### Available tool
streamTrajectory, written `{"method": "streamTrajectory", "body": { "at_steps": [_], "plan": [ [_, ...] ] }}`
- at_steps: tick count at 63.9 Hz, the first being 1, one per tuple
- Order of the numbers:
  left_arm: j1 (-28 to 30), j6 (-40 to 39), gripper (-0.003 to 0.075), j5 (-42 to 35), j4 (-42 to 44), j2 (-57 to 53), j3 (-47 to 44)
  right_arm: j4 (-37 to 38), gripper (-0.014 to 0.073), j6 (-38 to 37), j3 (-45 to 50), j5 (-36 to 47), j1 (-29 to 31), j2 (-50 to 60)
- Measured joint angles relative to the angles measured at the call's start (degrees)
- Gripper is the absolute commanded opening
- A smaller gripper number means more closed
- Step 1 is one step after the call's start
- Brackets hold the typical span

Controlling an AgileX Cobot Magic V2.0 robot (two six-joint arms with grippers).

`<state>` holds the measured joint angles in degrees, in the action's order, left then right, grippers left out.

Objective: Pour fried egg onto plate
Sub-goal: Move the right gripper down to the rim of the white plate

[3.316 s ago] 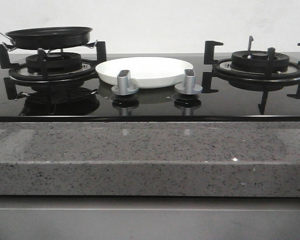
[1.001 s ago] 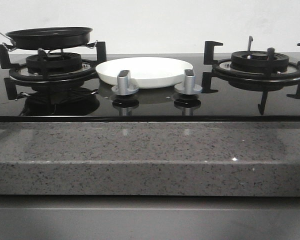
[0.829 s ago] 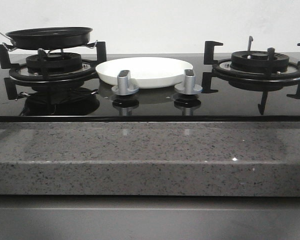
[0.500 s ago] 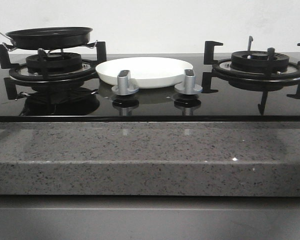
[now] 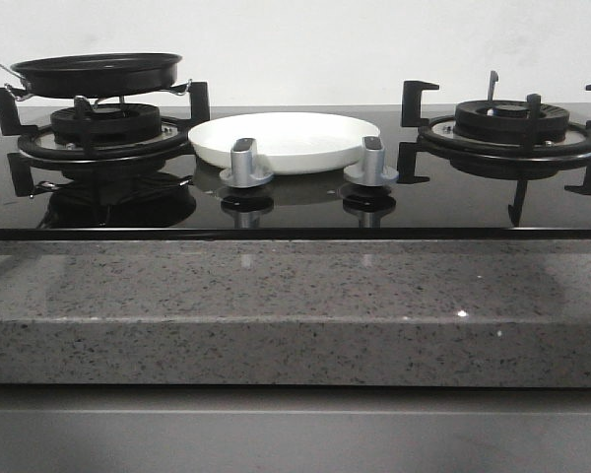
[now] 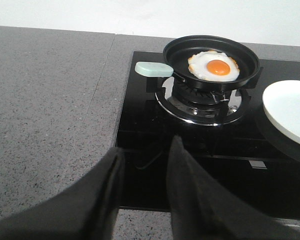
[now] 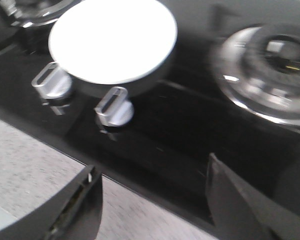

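Observation:
The fried egg (image 6: 214, 66), white with an orange yolk, lies in a black frying pan (image 6: 180, 49) on the left burner; in the front view only the pan (image 5: 97, 74) shows. The pan's pale green handle (image 6: 153, 69) points toward my left gripper (image 6: 146, 146), which is open and empty, over the hob's near left edge, well short of the handle. The white plate (image 5: 291, 138) sits empty between the burners; it also shows in the left wrist view (image 6: 290, 110) and the right wrist view (image 7: 112, 37). My right gripper (image 7: 152, 165) is open and empty over the hob's front edge.
Two silver knobs (image 5: 244, 163) (image 5: 371, 163) stand just in front of the plate. The right burner (image 5: 512, 123) with its black grate carries nothing. A grey speckled stone counter (image 5: 295, 305) runs along the front and left of the black glass hob.

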<state>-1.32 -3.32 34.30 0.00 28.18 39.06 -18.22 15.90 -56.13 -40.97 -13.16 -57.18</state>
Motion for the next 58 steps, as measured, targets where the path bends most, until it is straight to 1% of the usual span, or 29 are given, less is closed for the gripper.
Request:
{"method": "streamTrajectory", "body": {
  "at_steps": [7, 16, 32, 43, 54, 58],
  "plan": [
    [0.0, 0.0, 0.0177, 0.0, 0.0, 0.0, 0.0, -0.1, 0.0474, 0.1, -4.1, -0.6, -1.9, -6.5],
    [0.0, 0.0, 0.0157, 0.0, 0.0, 0.0, 0.0, -0.1, 0.0444, 0.1, -10.4, -2.7, -2.0, -14.3],
    [0.0, 0.0, 0.0123, 0.0, 0.0, 0.0, 0.0, -0.1, 0.0444, -0.7, -18.7, -5.5, -2.1, -24.3],
    [0.0, 0.0, 0.0113, 0.0, 0.0, 0.0, 0.0, -0.1, 0.0442, -2.8, -25.7, -10.4, -2.1, -31.1],
    [0.0, 0.0, 0.0113, 0.0, 0.0, 0.0, 0.0, -0.1, 0.0347, -5.6, -33.8, -15.9, -2.1, -38.7],
    [0.0, 0.0, 0.0113, 0.0, 0.0, 0.0, 0.0, -0.1, 0.033, -6.1, -36.9, -17.9, -2.1, -41.5]
  ]
}}
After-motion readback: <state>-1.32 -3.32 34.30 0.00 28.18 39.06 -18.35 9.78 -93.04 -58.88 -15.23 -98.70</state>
